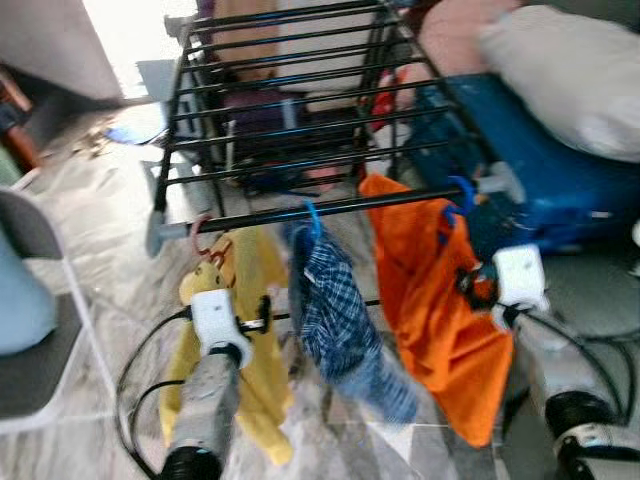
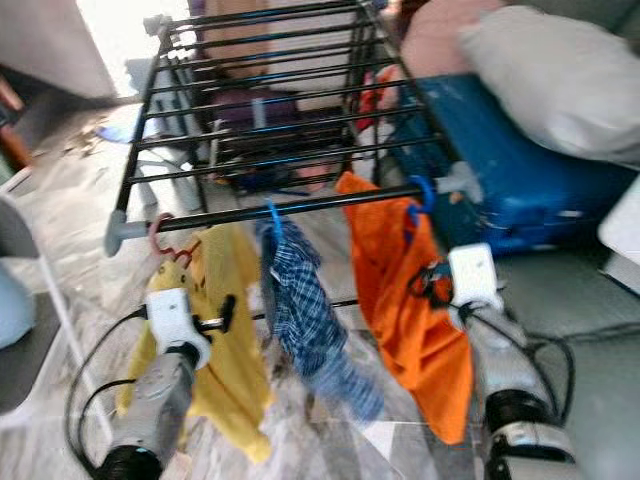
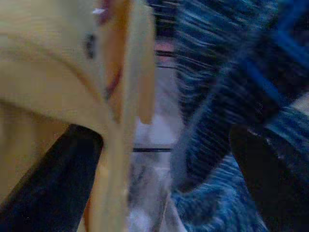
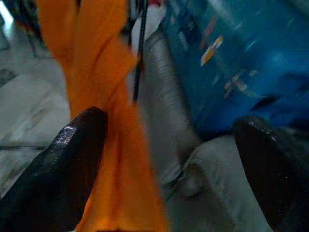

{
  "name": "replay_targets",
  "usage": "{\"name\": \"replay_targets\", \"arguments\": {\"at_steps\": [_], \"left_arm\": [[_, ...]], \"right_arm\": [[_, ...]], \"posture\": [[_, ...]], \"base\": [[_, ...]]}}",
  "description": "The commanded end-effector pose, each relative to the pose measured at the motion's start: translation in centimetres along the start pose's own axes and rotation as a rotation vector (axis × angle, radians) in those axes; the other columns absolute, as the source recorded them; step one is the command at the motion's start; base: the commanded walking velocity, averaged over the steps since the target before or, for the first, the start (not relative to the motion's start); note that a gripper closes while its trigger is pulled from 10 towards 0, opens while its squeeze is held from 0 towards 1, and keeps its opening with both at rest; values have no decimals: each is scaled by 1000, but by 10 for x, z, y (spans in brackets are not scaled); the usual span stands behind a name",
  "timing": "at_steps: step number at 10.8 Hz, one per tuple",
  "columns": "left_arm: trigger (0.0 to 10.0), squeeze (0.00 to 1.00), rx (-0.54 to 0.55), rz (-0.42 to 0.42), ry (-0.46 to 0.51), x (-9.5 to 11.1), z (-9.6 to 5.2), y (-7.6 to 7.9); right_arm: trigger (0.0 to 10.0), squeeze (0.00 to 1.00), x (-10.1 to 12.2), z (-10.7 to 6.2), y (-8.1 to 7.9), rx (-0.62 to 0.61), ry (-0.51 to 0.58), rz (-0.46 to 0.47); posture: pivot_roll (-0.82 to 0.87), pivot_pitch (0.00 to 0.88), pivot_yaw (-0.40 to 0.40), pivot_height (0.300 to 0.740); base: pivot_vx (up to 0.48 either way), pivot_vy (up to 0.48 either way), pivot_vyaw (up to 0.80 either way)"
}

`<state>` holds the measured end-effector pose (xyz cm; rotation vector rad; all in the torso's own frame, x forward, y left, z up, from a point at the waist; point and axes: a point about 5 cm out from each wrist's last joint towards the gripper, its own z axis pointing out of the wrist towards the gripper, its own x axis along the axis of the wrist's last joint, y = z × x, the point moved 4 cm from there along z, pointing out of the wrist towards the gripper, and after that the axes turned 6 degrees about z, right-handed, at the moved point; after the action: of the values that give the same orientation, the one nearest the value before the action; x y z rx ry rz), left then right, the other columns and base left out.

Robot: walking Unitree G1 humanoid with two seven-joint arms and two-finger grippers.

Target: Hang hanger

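A black drying rack [image 1: 300, 213] stands before me, with three garments on hangers on its front bar. A yellow garment [image 1: 262, 390] hangs from a pink hanger [image 1: 203, 240] at the left. In the middle is a blue plaid shirt [image 1: 335, 310] on a blue hanger [image 1: 312, 218]. At the right an orange garment [image 1: 430, 320] hangs from another blue hanger [image 1: 462, 195]. My left gripper [image 1: 258, 318] is open at the yellow garment's edge, beside the plaid shirt [image 3: 227, 87]. My right gripper [image 1: 468, 285] is open against the orange cloth [image 4: 106, 96].
A blue case [image 1: 560, 180] with a pale cushion [image 1: 570, 70] on top stands to the right of the rack. A grey chair [image 1: 30, 330] is at the left. Black cables [image 1: 135, 370] loop out to the left of my left arm.
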<state>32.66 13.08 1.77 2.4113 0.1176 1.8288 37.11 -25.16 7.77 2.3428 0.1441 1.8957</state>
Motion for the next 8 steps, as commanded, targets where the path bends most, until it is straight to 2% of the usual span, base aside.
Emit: {"name": "replay_targets", "arguments": {"at_steps": [1, 2, 3, 6, 7, 8], "left_arm": [[10000, 0, 7, 9, -6, 1, 1, -3], [10000, 0, -1, 29, 6, 1, 1, -1], [10000, 0, -1, 26, 5, 1, 1, -1], [10000, 0, 6, 30, -2, 0, 2, -1], [10000, 0, 14, 27, -15, -1, 3, -1], [10000, 0, 16, 29, -29, -4, 3, 0]], "right_arm": [[10000, 1000, 13, -1, -4, 18, 54, -30], [10000, 710, 15, -5, -5, 13, 74, -23], [10000, 1000, 16, -6, -5, 11, 86, -15], [10000, 1000, 20, -16, -3, 6, 121, 1], [10000, 1000, 20, -24, -4, 27, 136, -35], [10000, 1000, 18, -27, -3, 26, 126, -26]], "posture": [[-213, 0, 92, 740], [-214, 0, 92, 740], [-215, 0, 92, 740], [-221, 0, 91, 740], [-223, 0, 90, 740], [-227, 0, 91, 740]], "base": [[0, 0, 0], [0, 0, 0], [0, 0, 0], [0, 0, 0], [0, 0, 0], [0, 0, 0]]}}
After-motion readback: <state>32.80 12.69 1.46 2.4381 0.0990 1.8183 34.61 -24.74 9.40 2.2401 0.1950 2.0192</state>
